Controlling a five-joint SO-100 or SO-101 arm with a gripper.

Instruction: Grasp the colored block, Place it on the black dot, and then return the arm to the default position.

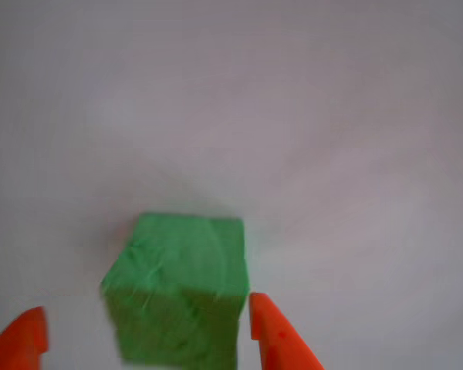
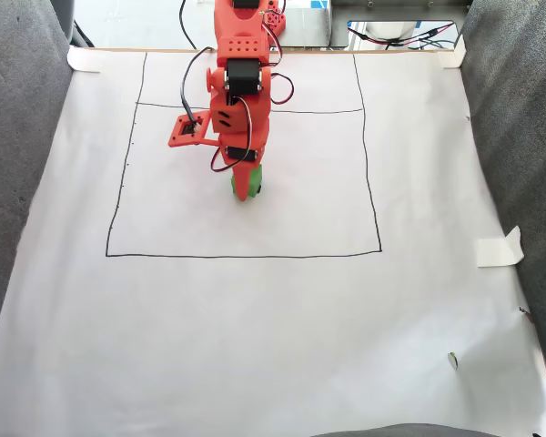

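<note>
White paper sheet (image 2: 273, 346) covering work surface, drawn black rectangle (image 2: 246, 255) lying in its upper half. Green block (image 2: 247, 187) sitting on paper inside rectangle, left of centre. Tape piece (image 2: 500, 248) lying right of rectangle.

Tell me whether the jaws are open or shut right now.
Open: the gripper has orange tips either side of the green block, a gap showing on the left side.

block: small bright green cube with rough, textured faces (image 1: 177, 297)
block in the other view: low, left of centre, one upper face and one front face showing, set between two orange pointed tips
block in the fixed view: a green patch (image 2: 240, 189) under the orange arm, inside the drawn rectangle, upper middle
surface: white paper
</note>
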